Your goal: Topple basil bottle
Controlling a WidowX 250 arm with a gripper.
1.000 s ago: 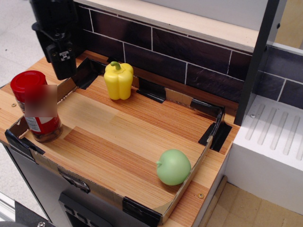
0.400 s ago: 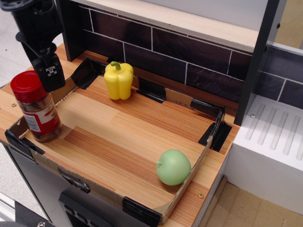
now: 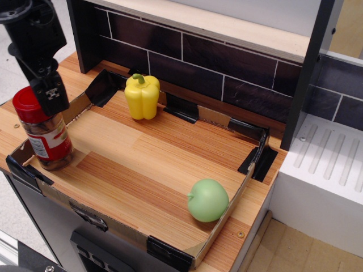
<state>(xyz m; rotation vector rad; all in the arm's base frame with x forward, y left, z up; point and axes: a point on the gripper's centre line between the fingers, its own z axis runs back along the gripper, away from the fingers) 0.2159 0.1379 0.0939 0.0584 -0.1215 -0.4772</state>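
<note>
This looks like a mock kitchen set up for robot trials rather than a lived-in one. A wooden counter backs onto a wall of dark tiles under a pale shelf. Off the counter's right edge sits a white ribbed draining board. Cardboard strips held with black tape fence the counter, with a yellow pepper near the back edge.

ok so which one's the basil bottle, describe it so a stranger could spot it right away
Look at the wooden tray with low cardboard edges in front of the dark tile wall. The basil bottle stands upright in its near-left corner, right under the black pincer. It is the only clear jar, with a red cap and a red-and-white label, unlike the yellow pepper and the green apple.
</note>
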